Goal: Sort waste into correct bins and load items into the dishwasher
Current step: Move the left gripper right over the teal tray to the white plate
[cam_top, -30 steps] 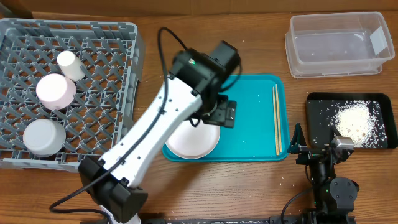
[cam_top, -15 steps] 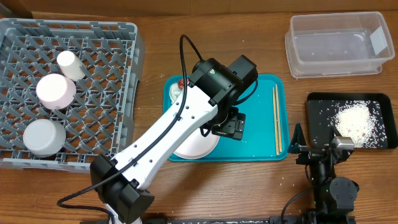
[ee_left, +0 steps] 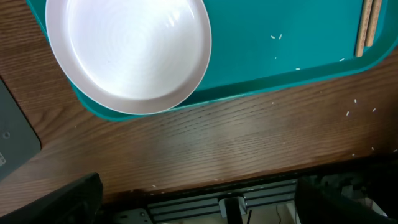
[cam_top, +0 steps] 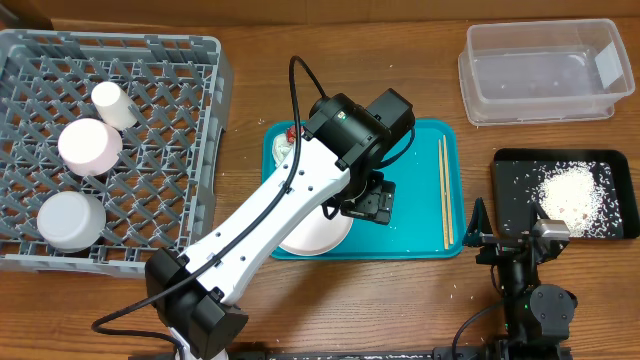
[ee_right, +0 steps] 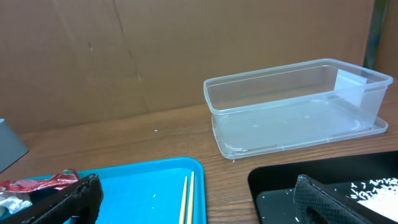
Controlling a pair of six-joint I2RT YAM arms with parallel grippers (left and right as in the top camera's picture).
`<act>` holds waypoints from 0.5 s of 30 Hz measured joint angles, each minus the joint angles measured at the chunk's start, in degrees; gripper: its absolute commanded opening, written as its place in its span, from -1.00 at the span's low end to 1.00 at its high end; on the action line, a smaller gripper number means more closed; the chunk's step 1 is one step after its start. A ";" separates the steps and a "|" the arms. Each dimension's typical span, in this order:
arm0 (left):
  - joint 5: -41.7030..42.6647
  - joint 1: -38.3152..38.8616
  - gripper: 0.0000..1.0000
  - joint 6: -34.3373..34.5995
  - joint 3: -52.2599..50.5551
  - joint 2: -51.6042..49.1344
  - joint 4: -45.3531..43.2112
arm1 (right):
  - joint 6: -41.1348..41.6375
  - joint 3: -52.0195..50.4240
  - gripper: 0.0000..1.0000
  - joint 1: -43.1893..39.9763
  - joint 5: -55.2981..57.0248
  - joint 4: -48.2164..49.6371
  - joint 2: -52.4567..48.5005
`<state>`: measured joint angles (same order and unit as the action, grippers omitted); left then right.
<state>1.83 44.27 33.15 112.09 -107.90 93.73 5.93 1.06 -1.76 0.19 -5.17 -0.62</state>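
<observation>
The grey dishwasher rack (cam_top: 150,150) at the left holds a white cup (cam_top: 113,104), a pinkish round dish (cam_top: 90,146) and a pale grey bowl (cam_top: 70,220). A white plate (cam_top: 318,238) (ee_left: 130,53) lies on the teal tray's (cam_top: 420,160) front left corner. My left gripper (cam_top: 365,203) (ee_left: 205,208) hangs open above the tray, right of the plate, holding nothing. The red wrapper (cam_top: 292,133) (ee_right: 37,183) and tissue (cam_top: 283,150) sit at the tray's back left. The clear bin (cam_top: 540,70) (ee_right: 292,106) stands back right. My right gripper (cam_top: 508,222) (ee_right: 199,208) rests open near the front edge.
Two wooden chopsticks (cam_top: 443,190) (ee_right: 186,199) lie along the teal tray's right side. A black tray (cam_top: 565,195) (ee_right: 311,180) with a heap of white grains sits in front of the bin. Loose grains dot the teal tray and the table's front edge.
The left arm shifted slightly right over the tray's middle, uncovering the wrapper and tissue, then held still. The right arm has not moved.
</observation>
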 measured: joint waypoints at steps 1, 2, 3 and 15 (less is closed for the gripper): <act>0.00 0.00 1.00 -0.02 0.00 -0.02 0.00 | 0.00 0.00 0.99 0.00 -0.02 0.00 0.00; -0.02 0.02 1.00 0.00 0.00 -0.02 -0.02 | -0.02 0.00 1.00 0.00 0.00 0.00 0.00; -0.22 0.02 1.00 -0.02 0.00 -0.02 -0.17 | 0.00 0.00 1.00 0.00 0.00 0.00 0.00; -9.03 -0.68 1.00 0.13 0.00 -0.02 -3.08 | -0.02 0.00 1.00 0.00 0.00 -0.02 -0.02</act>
<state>-7.20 43.59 33.28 112.09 -107.92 90.65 5.91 1.06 -1.76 0.19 -5.19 -0.64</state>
